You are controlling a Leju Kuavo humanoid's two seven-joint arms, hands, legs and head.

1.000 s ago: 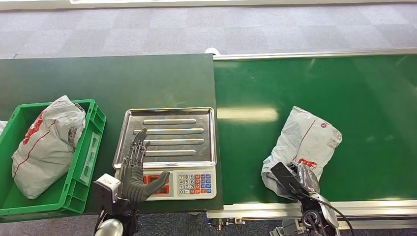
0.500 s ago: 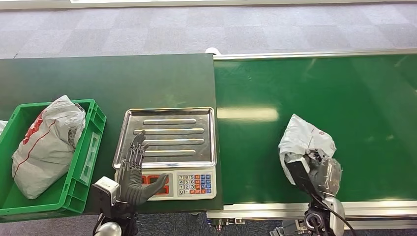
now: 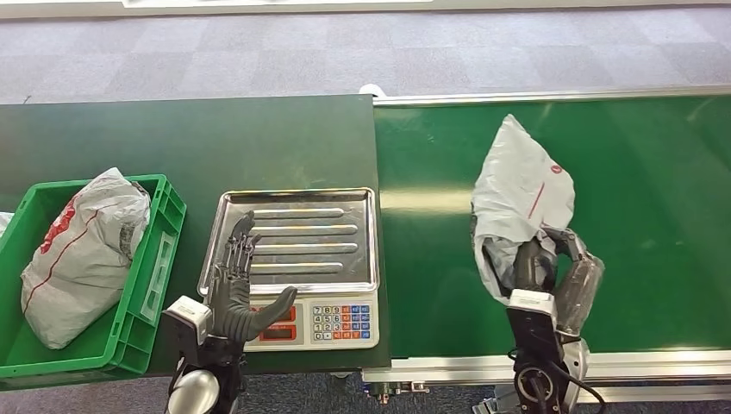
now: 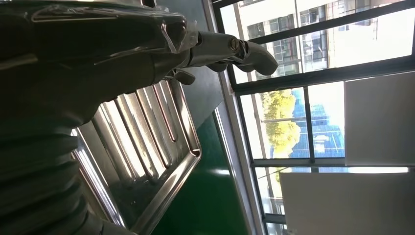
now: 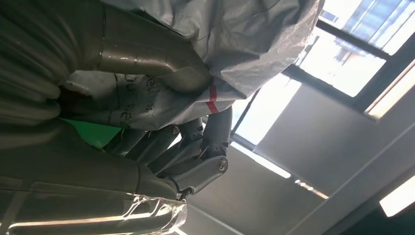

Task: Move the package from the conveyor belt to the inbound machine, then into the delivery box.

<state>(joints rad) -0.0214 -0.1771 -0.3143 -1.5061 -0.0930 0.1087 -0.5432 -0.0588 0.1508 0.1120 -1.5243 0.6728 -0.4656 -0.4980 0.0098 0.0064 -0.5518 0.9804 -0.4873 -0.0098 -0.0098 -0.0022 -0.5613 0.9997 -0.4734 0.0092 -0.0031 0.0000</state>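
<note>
One bag (image 3: 517, 194) was clamped in my right hand (image 3: 552, 276), lifted off the belt (image 3: 655, 172), most of it flopping loose beyond my fingers (image 5: 195, 147). Risk: slack film slipping out mid-swing, or dragging on the scale tray (image 3: 293, 237) edge. My left hand (image 3: 237, 297) hovered open, empty, over the tray.

A dark green table (image 3: 172, 138) carries a green crate (image 3: 164, 228) and a scale (image 3: 297, 276), beside the conveyor belt (image 3: 655, 172).
</note>
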